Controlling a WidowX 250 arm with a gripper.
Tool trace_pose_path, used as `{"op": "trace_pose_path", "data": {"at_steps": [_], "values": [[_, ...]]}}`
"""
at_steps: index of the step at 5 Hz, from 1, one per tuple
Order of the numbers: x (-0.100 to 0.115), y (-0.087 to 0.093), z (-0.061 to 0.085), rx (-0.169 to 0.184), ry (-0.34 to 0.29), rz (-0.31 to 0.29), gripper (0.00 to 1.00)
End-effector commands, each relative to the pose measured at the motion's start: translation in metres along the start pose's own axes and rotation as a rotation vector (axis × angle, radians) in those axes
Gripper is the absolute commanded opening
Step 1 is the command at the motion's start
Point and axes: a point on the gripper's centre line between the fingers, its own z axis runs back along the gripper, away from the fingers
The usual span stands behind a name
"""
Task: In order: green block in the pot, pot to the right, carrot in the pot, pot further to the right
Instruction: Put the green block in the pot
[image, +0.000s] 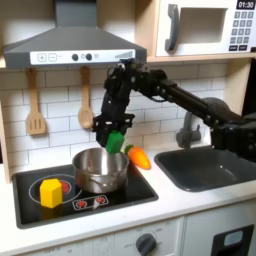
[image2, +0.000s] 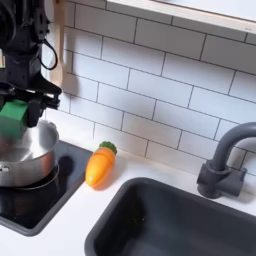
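In the first exterior view the gripper (image: 113, 138) hung over the silver pot (image: 100, 170), jaws pinching the green block (image: 116, 141); the carrot (image: 138, 157) lay just beside the jaws, outside the pot. In the second exterior view the block (image2: 12, 119) sat clamped above the pot's rim (image2: 30, 160). The first step looked in hand; next, lower and release inside.

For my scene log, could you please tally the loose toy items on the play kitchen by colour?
Green: 1, the green block held in the claw above the pot
Yellow: 1, the yellow block
Orange: 1, the carrot
Silver: 1, the pot
Total: 4
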Motion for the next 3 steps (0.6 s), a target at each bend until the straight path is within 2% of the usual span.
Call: {"op": "trace_pose_path", "data": {"at_steps": [1, 2, 3], "values": [[0.0036, 0.0065, -0.0094, 0.014, 0.0, 0.007, 0.0], [0.0024, 0.0055, -0.0097, -0.005, -0.006, -0.009, 0.0], [0.0027, 0.0048, -0.0092, 0.005, -0.009, -0.022, 1.0]]}}
